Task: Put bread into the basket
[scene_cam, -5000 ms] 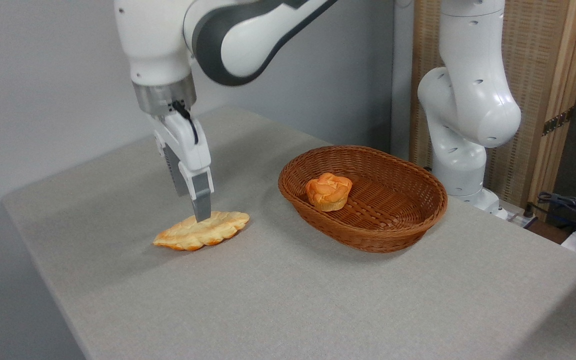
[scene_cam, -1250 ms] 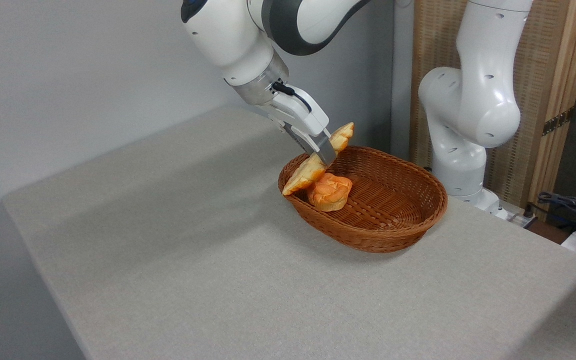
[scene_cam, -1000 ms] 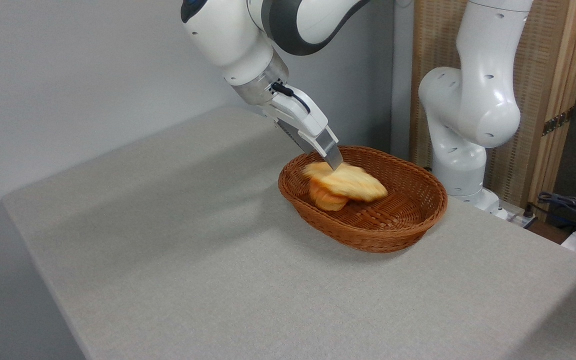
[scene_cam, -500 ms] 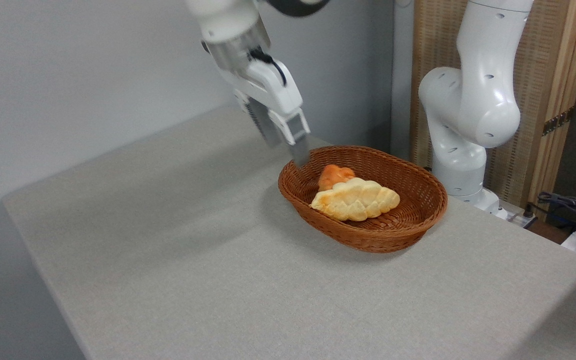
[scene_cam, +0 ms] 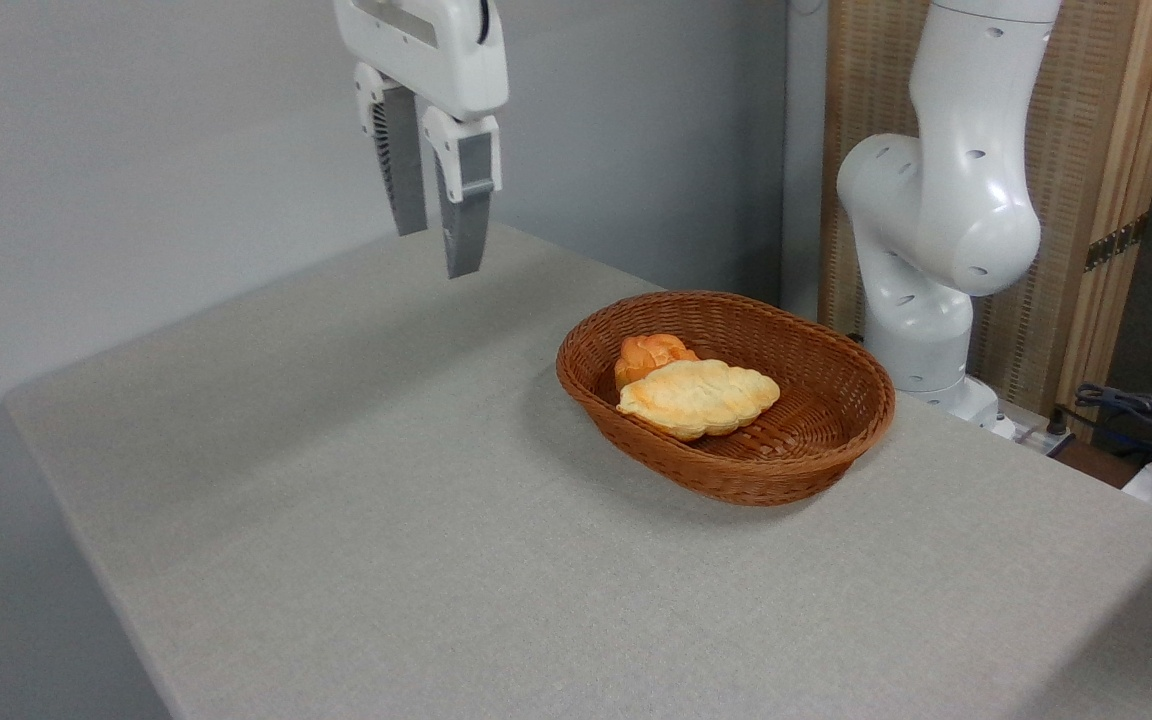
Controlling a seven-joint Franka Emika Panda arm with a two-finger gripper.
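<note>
bread (scene_cam: pixel 698 397) lies in basket (scene_cam: pixel 816 452), leaning on bun (scene_cam: pixel 648 354); gripper (scene_cam: pixel 439 245) at 10 o'clock, fingers (scene_cam: pixel 465 222) spread, empty: job looks done.

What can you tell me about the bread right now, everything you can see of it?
The bread is a flat, leaf-shaped pastry, pale golden with a bumpy scored top and browner edges. It lies top up inside the basket, long axis across the picture, its left end against the small orange bun behind it. Nothing grips it; the gripper hangs open, up and to the left.
</note>
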